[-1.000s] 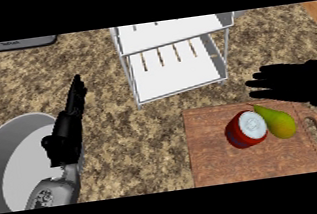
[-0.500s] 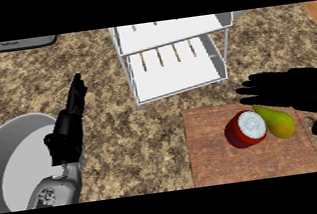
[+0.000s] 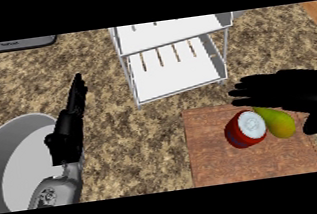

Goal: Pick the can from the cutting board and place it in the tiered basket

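The right hand (image 3: pixel 294 92) was found above the upper edge of the cutting board (image 3: pixel 214 164), its fingers spread and extended toward the view's left, nothing being held. Compared with the pictures taken a second and half a second earlier, the hand had been carried steadily leftward and slightly downward, so that its palm was now placed over the board's far right side, behind the pear. The thumb was seen hanging down at the board's right edge, apart from the can.

The can, red with a pale lid, was observed standing upright on the cutting board, touching or very nearly touching a pear (image 3: pixel 277 120) on its right. Its position was unchanged across the three pictures. No contact between hand and can could be established.

The tiered basket (image 3: pixel 174 59), white and with two shelves visible, was noted beyond the board, to the upper left of the hand, with nothing seen in it.

The left hand (image 3: pixel 67 136) was recorded at the view's left, fingers straight and pressed together, at rest beside a grey bowl (image 3: pixel 9 164).

It was judged that the approach was nearly complete and that the grasp had not yet been made; closing round the can without disturbing the pear was considered the point of risk.
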Robot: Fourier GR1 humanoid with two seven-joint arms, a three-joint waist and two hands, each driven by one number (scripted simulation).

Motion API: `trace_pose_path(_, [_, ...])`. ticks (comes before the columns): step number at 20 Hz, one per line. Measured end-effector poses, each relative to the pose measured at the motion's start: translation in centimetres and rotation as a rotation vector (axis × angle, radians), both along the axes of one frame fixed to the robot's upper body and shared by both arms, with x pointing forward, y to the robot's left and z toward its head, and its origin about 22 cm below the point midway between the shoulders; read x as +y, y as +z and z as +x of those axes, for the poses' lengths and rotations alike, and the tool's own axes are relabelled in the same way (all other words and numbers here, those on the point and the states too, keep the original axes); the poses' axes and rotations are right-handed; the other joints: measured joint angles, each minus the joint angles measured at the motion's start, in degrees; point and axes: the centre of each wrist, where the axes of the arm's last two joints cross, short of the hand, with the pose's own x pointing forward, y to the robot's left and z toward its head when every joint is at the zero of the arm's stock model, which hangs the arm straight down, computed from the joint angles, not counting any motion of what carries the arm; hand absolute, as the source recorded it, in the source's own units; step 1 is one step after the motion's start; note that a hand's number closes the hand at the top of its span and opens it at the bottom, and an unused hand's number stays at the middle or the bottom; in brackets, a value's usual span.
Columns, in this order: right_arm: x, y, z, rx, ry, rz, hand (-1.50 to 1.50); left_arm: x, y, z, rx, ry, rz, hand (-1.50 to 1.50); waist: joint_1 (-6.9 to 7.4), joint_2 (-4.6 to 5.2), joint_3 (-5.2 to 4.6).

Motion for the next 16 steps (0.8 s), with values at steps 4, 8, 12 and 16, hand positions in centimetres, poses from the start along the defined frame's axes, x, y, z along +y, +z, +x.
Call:
trace_pose_path(4, [0.7, -0.8, -0.1, 0.012, -0.001, -0.013, -1.5, 0.4, 0.3, 0.2, 0.0, 0.001, -0.002, 0.0, -0.04, -0.02, 0.0])
trace_pose_path(8, [1.0, -1.5, -0.3, 0.021, -0.001, -0.027, -1.5, 0.7, 0.5, 0.0, 0.003, 0.004, -0.004, 0.0, -0.05, -0.04, 0.01])
trace_pose_path(12, [2.3, -2.4, -0.2, 0.027, 0.002, -0.026, -1.5, 0.2, 0.2, 0.4, 0.003, 0.005, -0.001, 0.0, -0.04, -0.02, -0.01])
trace_pose_path(16, [3.0, -3.0, 0.1, 0.037, -0.002, -0.027, -1.5, -0.2, 0.2, 0.1, -0.002, 0.001, -0.003, 0.0, -0.02, -0.02, 0.0])
